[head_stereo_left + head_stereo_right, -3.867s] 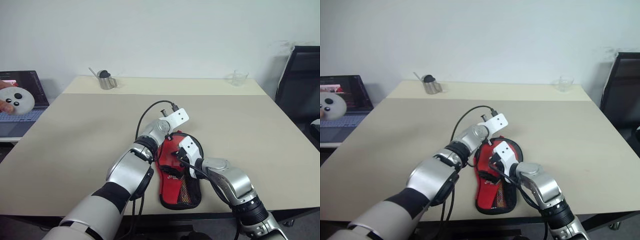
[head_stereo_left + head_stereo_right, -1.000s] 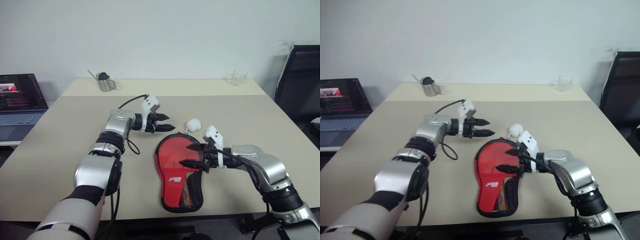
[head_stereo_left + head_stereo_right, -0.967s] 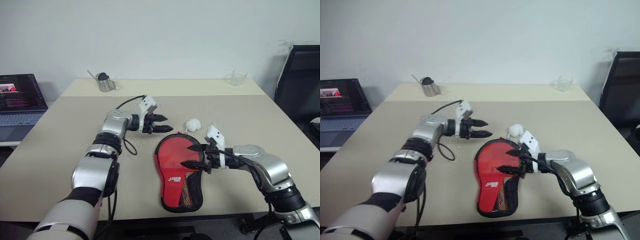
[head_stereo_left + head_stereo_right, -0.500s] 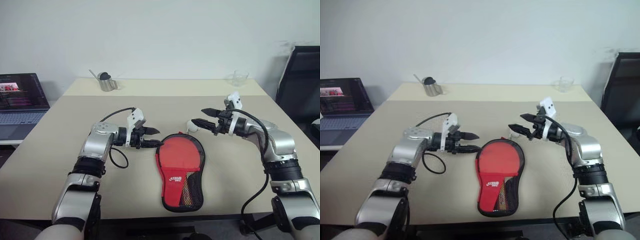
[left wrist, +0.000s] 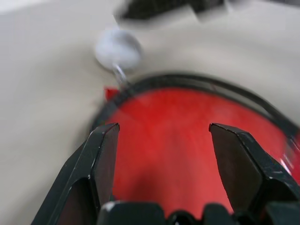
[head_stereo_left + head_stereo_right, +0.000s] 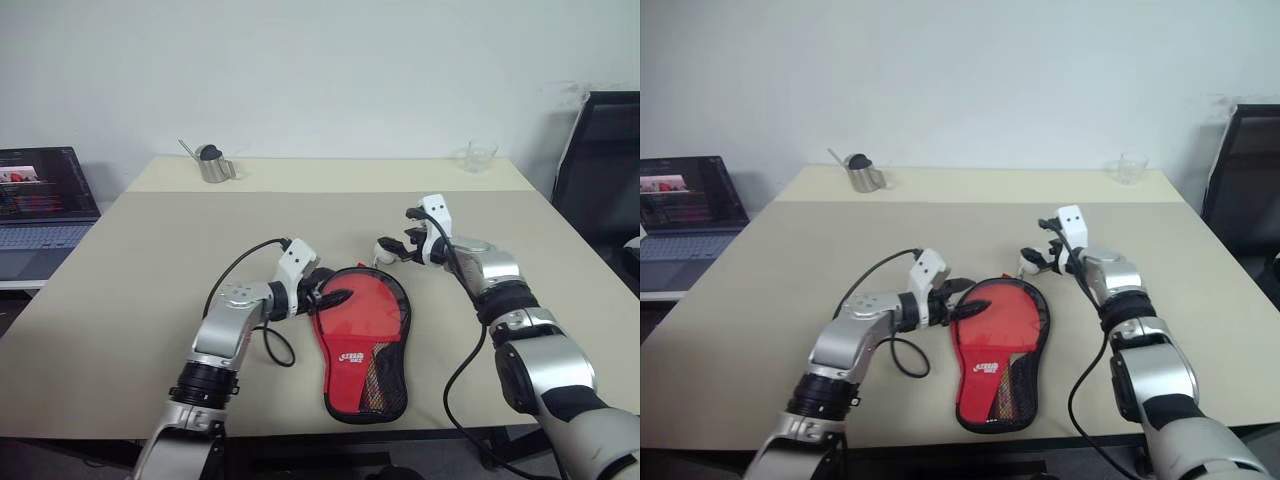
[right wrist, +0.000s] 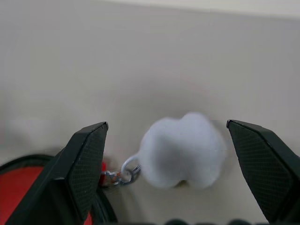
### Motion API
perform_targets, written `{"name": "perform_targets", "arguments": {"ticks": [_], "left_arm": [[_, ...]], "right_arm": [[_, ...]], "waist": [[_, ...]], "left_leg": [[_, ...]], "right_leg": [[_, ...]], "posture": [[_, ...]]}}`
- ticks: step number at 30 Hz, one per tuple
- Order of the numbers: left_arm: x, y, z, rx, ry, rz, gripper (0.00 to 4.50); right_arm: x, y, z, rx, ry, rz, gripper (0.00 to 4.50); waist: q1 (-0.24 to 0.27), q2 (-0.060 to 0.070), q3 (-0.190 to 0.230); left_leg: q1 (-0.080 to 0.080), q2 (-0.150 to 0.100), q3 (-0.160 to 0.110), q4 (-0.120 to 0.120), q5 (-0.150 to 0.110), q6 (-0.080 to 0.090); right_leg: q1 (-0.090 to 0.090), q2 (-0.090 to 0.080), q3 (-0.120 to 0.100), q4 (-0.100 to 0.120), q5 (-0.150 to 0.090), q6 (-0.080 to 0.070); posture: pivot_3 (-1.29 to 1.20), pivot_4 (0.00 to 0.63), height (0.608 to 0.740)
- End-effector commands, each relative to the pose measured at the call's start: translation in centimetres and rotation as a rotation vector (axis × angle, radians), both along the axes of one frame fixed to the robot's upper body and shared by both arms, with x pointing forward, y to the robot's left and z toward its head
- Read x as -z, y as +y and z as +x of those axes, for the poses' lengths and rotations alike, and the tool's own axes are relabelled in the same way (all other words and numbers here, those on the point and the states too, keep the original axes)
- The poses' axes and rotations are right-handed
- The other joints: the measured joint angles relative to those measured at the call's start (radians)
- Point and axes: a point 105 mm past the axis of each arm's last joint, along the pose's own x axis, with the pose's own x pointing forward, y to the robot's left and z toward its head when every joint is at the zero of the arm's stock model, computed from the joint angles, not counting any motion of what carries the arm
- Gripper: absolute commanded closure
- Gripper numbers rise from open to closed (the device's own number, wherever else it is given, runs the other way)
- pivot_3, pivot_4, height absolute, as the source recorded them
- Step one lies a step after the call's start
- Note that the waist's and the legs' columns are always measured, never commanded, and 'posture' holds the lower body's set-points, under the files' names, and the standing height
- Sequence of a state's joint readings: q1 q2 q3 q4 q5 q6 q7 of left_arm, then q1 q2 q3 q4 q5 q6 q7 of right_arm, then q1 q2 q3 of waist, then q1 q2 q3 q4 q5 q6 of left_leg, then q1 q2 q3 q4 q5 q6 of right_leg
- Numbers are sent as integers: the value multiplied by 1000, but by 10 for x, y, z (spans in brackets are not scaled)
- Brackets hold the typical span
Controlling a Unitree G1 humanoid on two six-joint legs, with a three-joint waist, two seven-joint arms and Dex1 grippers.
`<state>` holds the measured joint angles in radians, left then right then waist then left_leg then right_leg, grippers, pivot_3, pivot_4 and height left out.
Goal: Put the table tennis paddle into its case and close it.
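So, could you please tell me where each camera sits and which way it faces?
Left and right eye views: head, looking down over both arms at the case on the table.
Left wrist view: along the open left gripper at the case.
Right wrist view: along the open right gripper at the white ball.
Shared: the ball.

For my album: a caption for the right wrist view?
Open right tool straddling the red case's fluffy white ball.
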<state>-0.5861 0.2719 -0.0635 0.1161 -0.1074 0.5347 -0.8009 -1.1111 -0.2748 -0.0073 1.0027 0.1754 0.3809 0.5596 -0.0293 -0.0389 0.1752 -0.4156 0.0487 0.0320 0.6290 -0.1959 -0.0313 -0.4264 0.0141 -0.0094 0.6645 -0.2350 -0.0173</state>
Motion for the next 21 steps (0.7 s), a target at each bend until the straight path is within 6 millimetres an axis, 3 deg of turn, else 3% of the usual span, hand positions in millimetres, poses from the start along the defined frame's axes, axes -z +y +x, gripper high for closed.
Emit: {"name": "perform_targets", "arguments": {"ticks": [1, 6, 14, 21], "left_arm": [[-3, -11, -5, -21, -42, -1, 1187], [22, -25, -8, -57, 34, -22, 1187], [40, -30, -6, -96, 85, -7, 1187], [37, -31, -10, -93, 68, -23, 1187]], "right_arm": [[-20, 0, 9, 41, -61, 0, 58], [-18, 10, 13, 82, -55, 74, 58], [-3, 14, 16, 186, -15, 83, 58], [21, 5, 15, 316, 53, 61, 58]], "waist": [[-1, 0, 0], [-2, 0, 0], [-2, 0, 0], [-2, 0, 0]], "left_leg": [[0, 0, 0, 0, 0, 0], [1, 1, 0, -1, 0, 0], [1, 0, 0, 0, 0, 0], [1, 0, 0, 0, 0, 0]], "right_leg": [[0, 0, 0, 0, 0, 0], [0, -1, 0, 1, 0, 0], [0, 0, 0, 1, 0, 0], [1, -1, 0, 1, 0, 0]], "posture": [[0, 150, 740], [0, 150, 740], [0, 150, 740], [0, 150, 740]]}}
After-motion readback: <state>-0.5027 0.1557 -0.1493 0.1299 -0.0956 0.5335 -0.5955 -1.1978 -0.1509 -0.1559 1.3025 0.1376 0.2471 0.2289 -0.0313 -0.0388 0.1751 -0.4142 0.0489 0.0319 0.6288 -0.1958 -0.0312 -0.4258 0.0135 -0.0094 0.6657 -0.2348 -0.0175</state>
